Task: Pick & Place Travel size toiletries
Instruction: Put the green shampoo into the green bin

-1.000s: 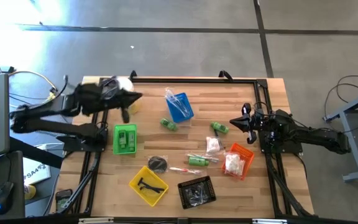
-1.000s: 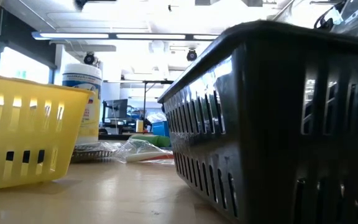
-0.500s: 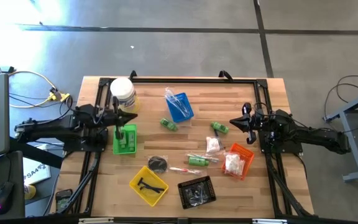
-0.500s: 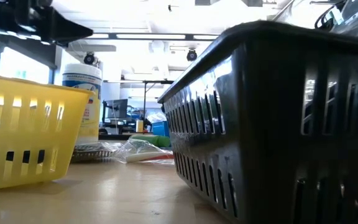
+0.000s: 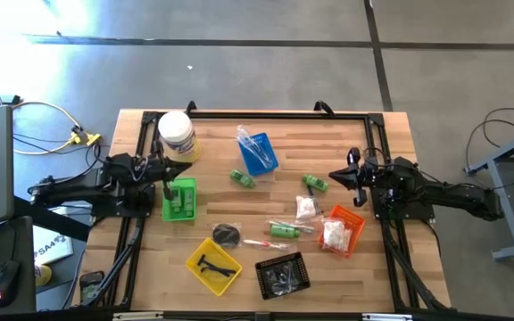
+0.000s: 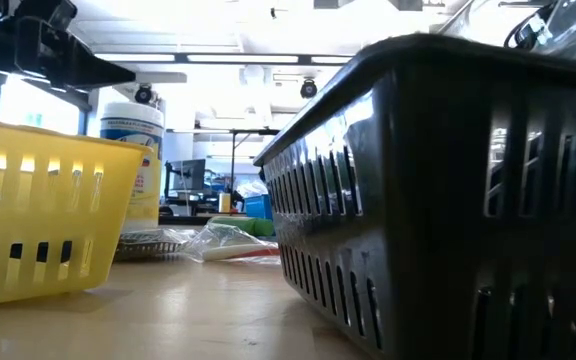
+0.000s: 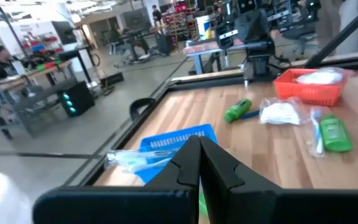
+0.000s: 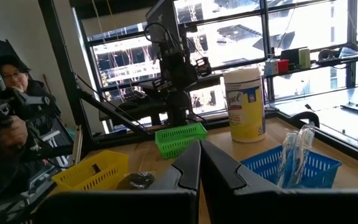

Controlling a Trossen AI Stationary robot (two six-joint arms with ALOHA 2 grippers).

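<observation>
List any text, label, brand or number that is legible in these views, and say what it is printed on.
White cylindrical tub with yellow and blue label: lettering reads Lysol in the right wrist view.
Same tub in the low view: blue band of print, unreadable.
White paper beside the table's left edge: dark print, too small to read.
Nothing else carries readable text.

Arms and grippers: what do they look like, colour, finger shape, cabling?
Both arms are black, jointed links with bulky wrist housings. The left gripper and right gripper each have two dark fingers that taper to a narrow wedge tip, as the wrist views show. Thin dark cables loop at the right wrist.
</observation>
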